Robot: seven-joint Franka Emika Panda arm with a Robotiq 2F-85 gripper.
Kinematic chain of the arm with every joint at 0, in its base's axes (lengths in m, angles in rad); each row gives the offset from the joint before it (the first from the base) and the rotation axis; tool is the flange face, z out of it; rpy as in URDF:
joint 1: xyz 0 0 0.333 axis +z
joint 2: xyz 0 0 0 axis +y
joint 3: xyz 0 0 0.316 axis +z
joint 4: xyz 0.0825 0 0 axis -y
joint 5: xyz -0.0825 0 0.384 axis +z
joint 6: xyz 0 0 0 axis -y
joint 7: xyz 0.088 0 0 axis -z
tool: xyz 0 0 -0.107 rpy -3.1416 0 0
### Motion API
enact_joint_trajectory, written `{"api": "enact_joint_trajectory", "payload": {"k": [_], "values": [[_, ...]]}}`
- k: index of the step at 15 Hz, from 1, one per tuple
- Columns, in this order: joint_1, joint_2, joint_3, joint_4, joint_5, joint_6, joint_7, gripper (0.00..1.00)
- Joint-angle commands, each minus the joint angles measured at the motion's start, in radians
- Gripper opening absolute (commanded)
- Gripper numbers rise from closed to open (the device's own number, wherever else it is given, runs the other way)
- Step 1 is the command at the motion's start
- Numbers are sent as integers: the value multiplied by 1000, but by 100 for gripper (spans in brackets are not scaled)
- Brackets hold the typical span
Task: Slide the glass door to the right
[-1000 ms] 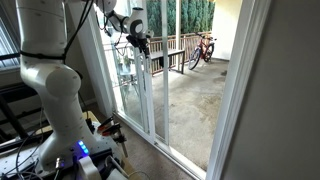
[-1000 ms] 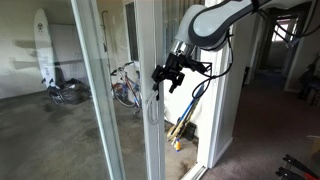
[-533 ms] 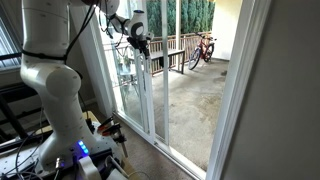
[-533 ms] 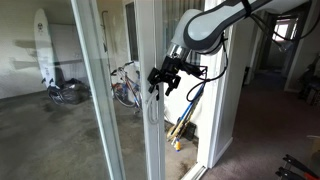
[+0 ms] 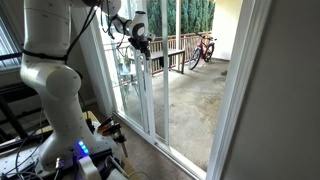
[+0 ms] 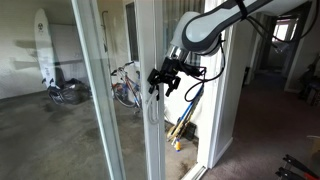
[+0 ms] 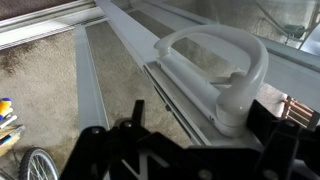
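The glass door (image 5: 147, 95) is a tall clear panel with a narrow white edge stile; it also shows in an exterior view (image 6: 149, 130). A white D-shaped handle (image 7: 215, 45) is fixed to the stile (image 7: 120, 40). My gripper (image 5: 143, 46) is at the handle, about chest height, and it also shows in an exterior view (image 6: 160, 78). In the wrist view the gripper (image 7: 203, 110) is open, with one black finger on each side of the handle's lower post. I cannot tell whether the fingers touch it.
A broad white door jamb (image 5: 245, 90) stands at the right of the opening. Bicycles (image 5: 203, 48) stand on the concrete patio outside, one near the glass (image 6: 125, 85). A surfboard (image 6: 42, 45) leans on the far wall. My white robot base (image 5: 61, 151) and cables (image 5: 100, 135) stand beside the door.
The gripper has moved slightly closer to the door stile and handle. The door has not visibly moved.
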Motion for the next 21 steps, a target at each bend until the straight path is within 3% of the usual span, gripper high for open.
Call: {"api": "enact_joint_trajectory", "payload": {"k": [1,7,13,21], "values": [[3,-3,-51,-12,-43,-46,68,100],[3,-23,-88,-41,-54,-60,135,100],[-50,-46,-88,-43,21,-114,115,100],[-64,-32,-95,-21,24,-159,120,100]]}}
